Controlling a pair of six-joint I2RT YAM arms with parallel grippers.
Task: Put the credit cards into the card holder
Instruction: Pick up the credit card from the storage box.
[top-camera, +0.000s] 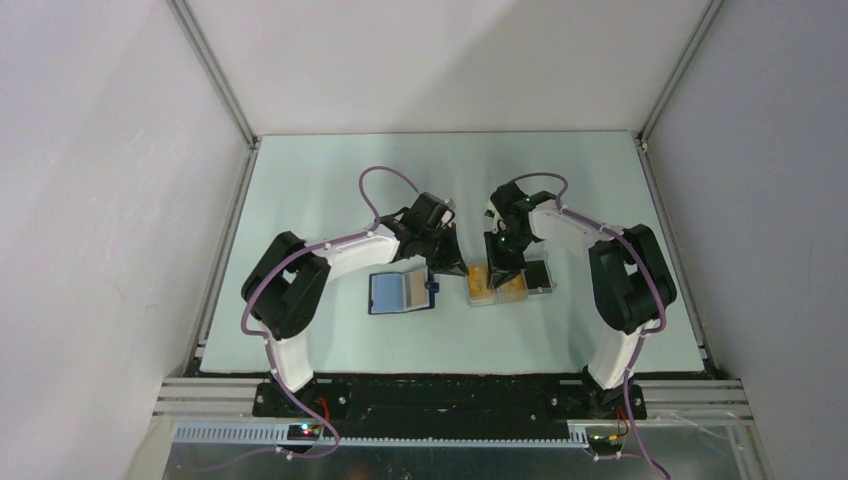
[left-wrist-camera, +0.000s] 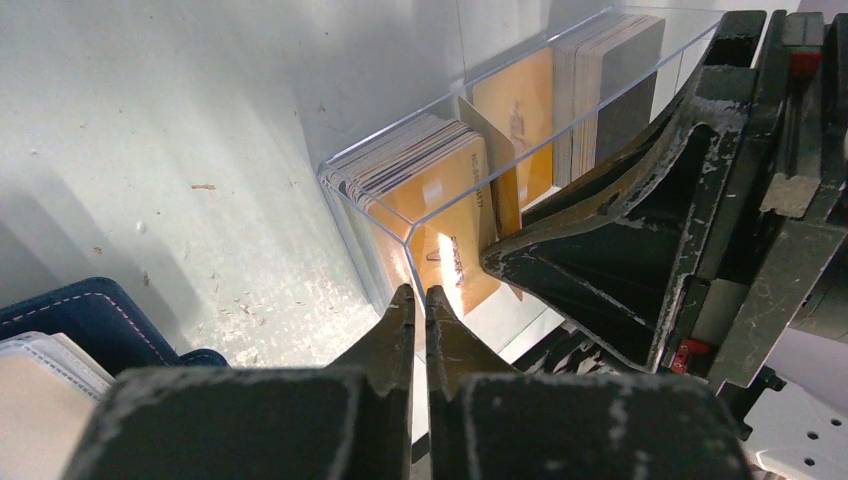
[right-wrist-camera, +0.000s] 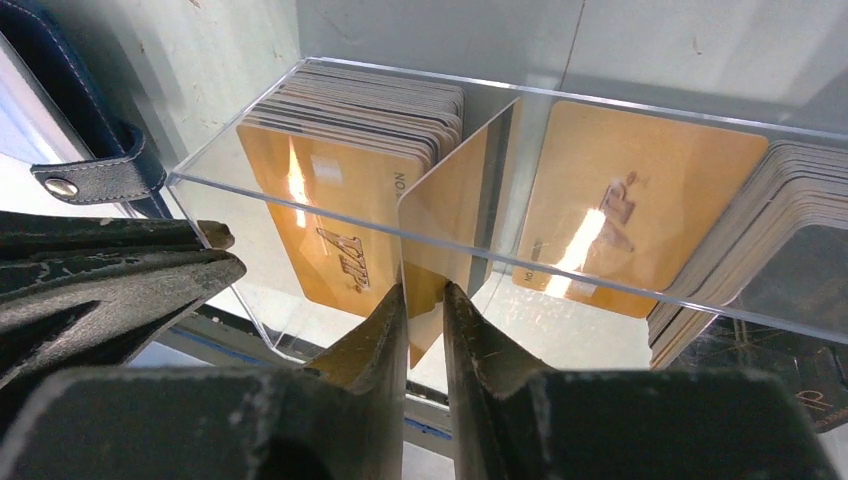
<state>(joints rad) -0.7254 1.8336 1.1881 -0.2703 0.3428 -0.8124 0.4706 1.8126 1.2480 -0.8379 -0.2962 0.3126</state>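
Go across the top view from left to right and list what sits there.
Left arm → card holder, lying open → clear case holding credit cards → right arm.

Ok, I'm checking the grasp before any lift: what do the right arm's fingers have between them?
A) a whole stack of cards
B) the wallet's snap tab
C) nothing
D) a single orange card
D: in the right wrist view the right fingers are closing on one orange card standing on edge between the two stacks in the clear case.
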